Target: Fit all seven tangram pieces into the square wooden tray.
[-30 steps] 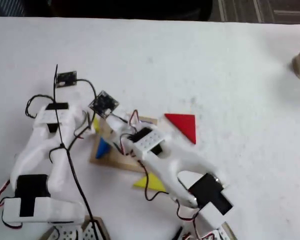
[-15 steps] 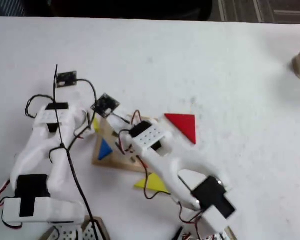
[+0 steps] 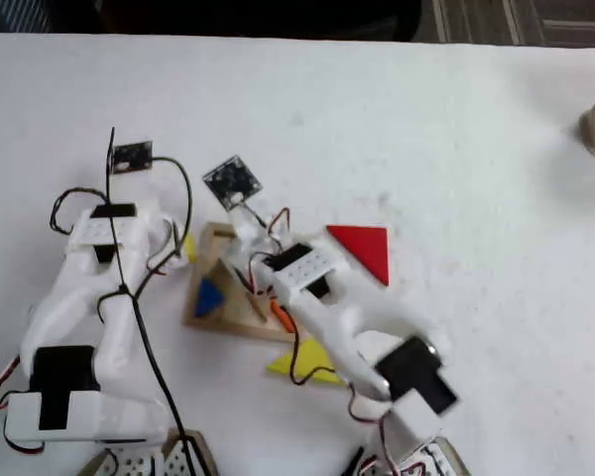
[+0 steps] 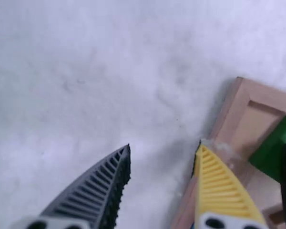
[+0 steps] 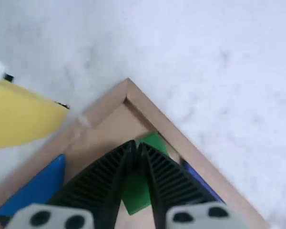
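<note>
The right gripper [image 5: 136,145] hangs over the wooden tray [image 5: 148,114], claw narrowed almost shut above the green piece [image 5: 155,140], probably to nudge it toward the tray's corner. The left gripper [image 4: 163,148] gapes wide, one finger against the tray's outer rim, likely bracing it. A red triangle [image 3: 365,248] and a yellow triangle [image 3: 302,362] lie just outside the tray.

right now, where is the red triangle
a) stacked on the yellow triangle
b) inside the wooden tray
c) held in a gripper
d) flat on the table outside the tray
D: the red triangle lies flat on the white table, clear of the wooden tray, with nothing gripping it.
</note>
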Controlling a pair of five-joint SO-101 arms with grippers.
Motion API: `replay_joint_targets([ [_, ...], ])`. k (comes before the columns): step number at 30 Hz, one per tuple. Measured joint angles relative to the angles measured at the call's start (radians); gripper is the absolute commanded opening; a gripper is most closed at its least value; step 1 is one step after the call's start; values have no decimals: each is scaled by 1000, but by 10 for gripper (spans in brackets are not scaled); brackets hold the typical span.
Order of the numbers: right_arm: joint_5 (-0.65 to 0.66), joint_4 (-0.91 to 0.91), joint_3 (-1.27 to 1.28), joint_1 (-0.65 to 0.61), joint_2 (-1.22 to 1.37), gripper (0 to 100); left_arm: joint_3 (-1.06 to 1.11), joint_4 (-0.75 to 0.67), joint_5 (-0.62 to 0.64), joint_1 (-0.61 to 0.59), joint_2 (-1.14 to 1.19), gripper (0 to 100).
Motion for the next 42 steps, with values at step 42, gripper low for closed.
replay_joint_targets([
  [42, -6, 112, 41, -52, -63, 17, 0, -6, 0, 0, 2, 234],
])
